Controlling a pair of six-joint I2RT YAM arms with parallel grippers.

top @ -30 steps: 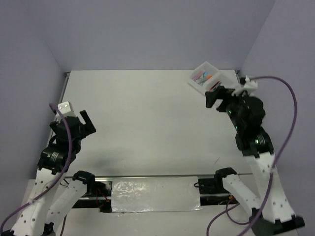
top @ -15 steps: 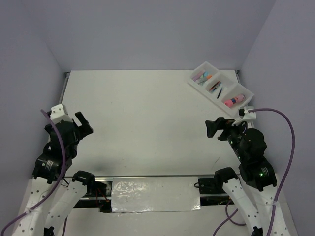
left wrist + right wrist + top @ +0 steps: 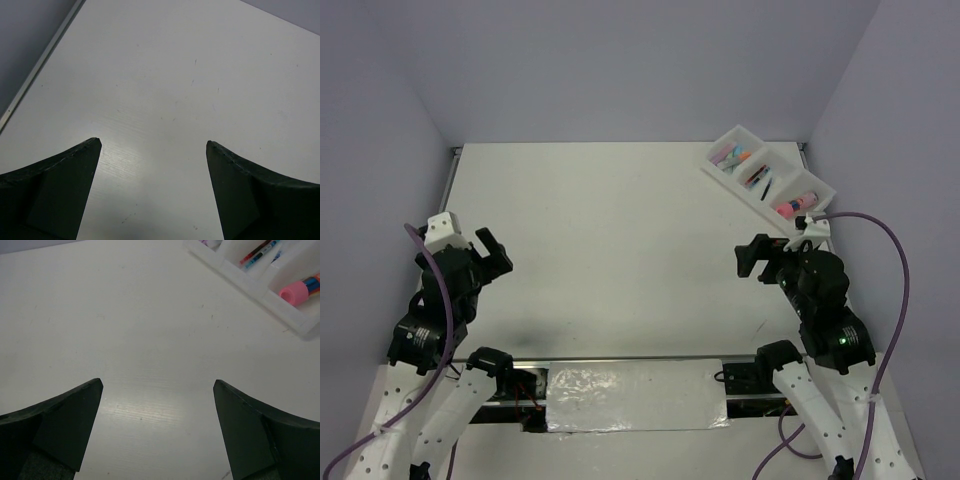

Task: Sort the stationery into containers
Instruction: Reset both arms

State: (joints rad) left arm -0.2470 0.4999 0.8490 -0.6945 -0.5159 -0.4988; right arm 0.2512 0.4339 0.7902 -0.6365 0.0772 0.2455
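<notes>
Since right hand [image 3: 752, 257] withdrew from tray [image 3: 260, 296], it and left hand [image 3: 494, 250] hang spread, empty.

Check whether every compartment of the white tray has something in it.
All filled. Top view: the white tray holds highlighters in its far compartment, thin pens in the middle, a pink marker nearest.
</notes>
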